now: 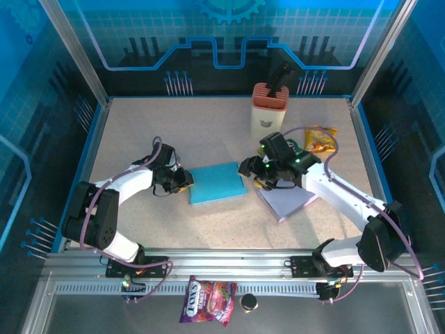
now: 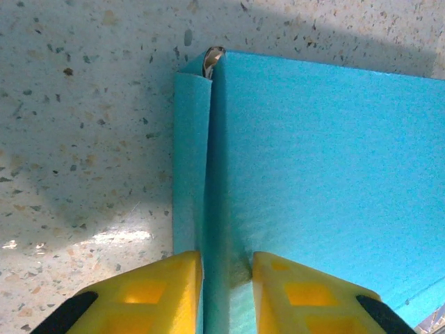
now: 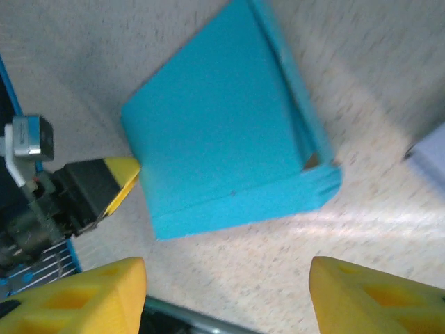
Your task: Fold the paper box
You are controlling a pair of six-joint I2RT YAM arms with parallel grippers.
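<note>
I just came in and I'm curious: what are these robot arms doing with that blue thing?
They are folding a blue paper box in the middle of the table. The left gripper is pinching a folded edge at the box's left end. The right gripper hangs open near the box's right end, not touching it. The box looks quite flat, so the folding does not seem finished.

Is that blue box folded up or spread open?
Folded: the blue box lies closed and flat, one edge flap doubled over, pinched by the left gripper.
</note>
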